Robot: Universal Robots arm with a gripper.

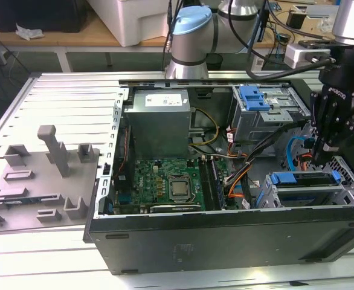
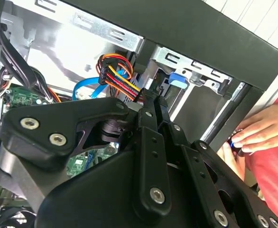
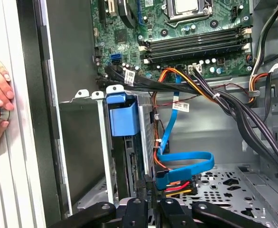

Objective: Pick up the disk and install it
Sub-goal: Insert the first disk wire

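Pincer [image 1: 318, 161] closed narrow, near blue-framed silver hard disk [image 1: 304, 179]: likely stiff, hefty, shock-shy, best gripped by its frame edges.

Motherboard [image 1: 159, 181] inside the case [image 1: 225, 235], drive cage [image 1: 304, 196] toward the exterior view's right.
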